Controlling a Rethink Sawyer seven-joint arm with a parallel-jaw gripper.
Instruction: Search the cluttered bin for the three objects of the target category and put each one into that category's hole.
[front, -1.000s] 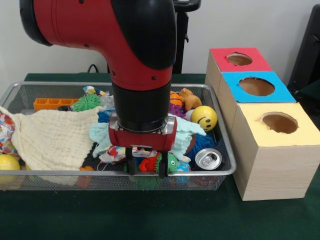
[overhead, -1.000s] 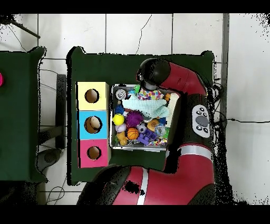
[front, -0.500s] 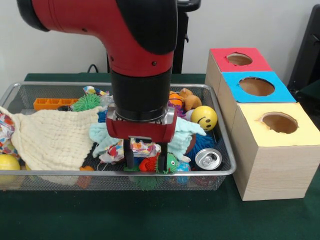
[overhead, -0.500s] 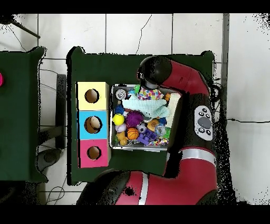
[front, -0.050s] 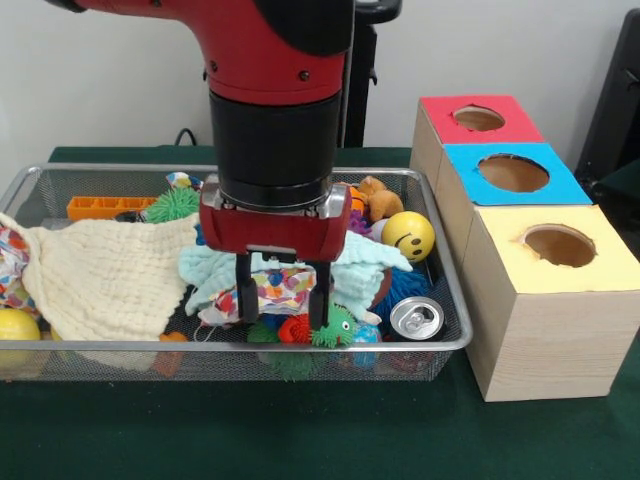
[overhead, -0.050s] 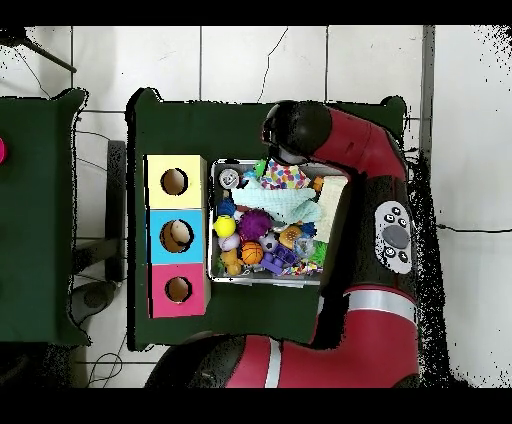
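Gripper (front, -0.050s: 279, 302), fingers spread and empty, has lifted above my wire bin's (front, -0.050s: 440, 345) spiky toys (front, -0.050s: 312, 328), so nothing is sorted.

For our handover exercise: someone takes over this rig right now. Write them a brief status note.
Gripper: open, empty, over the patterned cloth near the bin's front.
Boxes: red, blue and yellow holes, beside the bin.
Done: no drop evident; the target category cannot be told.
Left: find the three items and put each in its hole.
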